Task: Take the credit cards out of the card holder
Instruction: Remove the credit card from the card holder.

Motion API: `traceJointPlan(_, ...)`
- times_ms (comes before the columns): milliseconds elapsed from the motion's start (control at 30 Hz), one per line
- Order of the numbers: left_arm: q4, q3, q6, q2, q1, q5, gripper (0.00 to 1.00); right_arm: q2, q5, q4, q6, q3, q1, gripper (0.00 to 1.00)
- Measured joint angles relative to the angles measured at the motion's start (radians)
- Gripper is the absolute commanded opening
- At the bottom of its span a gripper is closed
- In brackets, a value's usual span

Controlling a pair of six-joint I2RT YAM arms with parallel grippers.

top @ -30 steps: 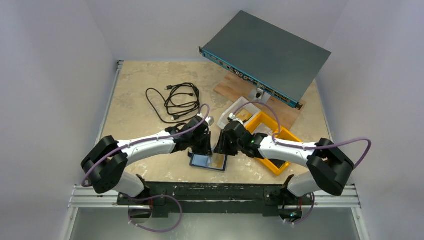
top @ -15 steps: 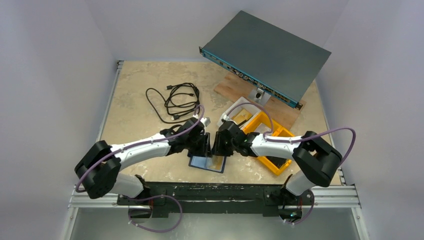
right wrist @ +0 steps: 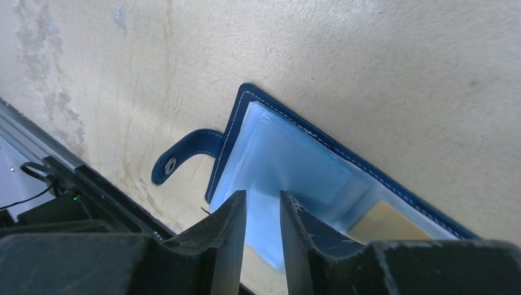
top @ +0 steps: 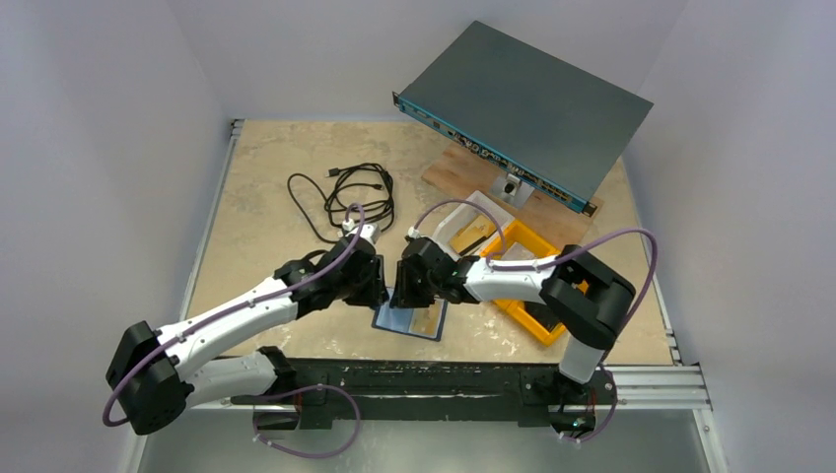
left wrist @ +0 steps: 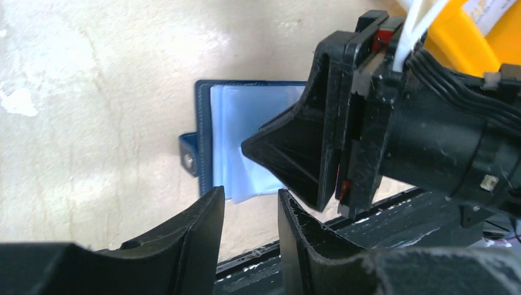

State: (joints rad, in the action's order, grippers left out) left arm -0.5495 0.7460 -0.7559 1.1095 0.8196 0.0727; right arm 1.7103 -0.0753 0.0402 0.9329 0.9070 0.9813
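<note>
Card holder (top: 410, 319) open at counter's (top: 266, 177) 6 o'clock; left gripper (left wrist: 250, 195) part-open, empty; right gripper (right wrist: 263, 198) slightly open above clear sleeve (right wrist: 289, 161), nothing held; next: pinch card (right wrist: 384, 222) edge, slide out

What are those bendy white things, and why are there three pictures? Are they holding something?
They are two robot arms, the left arm and the right arm, bolted to a table. Each ends in a two-finger gripper. One picture looks down from above; the other two come from little cameras on the wrists, so each shows its own fingers up close. On the table lie an open blue card holder, a black cable, a yellow bin and a grey box. The left gripper and the right gripper are right by the card holder, fingers slightly apart. I cannot see either one holding anything.
</note>
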Motion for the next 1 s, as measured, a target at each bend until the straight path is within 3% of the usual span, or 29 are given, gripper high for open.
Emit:
traceJointPlan(167,-0.037,-0.024,0.0,-0.037,-0.002,0.013,0.33,0.062,-0.022,-0.011,0.0,0.041,0.005,0.26)
traceJointPlan(367,-0.02,-0.025,0.0,-0.019,-0.005,-0.027,0.29,0.021,-0.001,0.032,0.0,0.037,0.006,0.3)
traceJointPlan(700,0.111,-0.016,-0.003,0.148,-0.006,-0.202,0.25,-0.264,0.123,0.14,0.05,-0.081,-0.001,0.32)
traceJointPlan(1000,0.261,0.006,-0.037,0.345,-0.011,-0.343,0.25,-0.293,0.183,0.246,0.089,-0.193,-0.006,0.27)
